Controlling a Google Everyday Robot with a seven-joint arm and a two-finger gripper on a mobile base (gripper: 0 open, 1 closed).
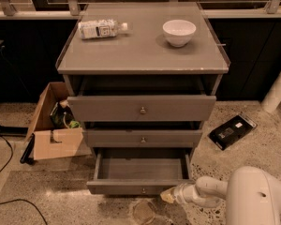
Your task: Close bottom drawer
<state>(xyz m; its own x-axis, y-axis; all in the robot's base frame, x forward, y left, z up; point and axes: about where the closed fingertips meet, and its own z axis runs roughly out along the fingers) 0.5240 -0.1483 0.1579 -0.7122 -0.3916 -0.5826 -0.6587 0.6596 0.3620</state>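
Bottom drawer [126,187]: you see it pulled well out of the cabinet, grey inside showing, knob [144,190] on the low front panel.
Claw [170,194]: low near the floor, at the right end of that front panel; touching or just beside, you can't tell which.
Claw state: apart or together, you cannot tell.
Arm [210,191]: white, reaches in from your lower right.
Middle drawer [178,138]: directly above the open one.
Top drawer [107,108]: tallest front, dark gap above it.
Counter [140,55]: bottle [100,28] on its side back left, white bowl [179,32] upright back right, well apart.
Floor: open cardboard box [54,125] left of the cabinet, flat black device [232,131] on the right.
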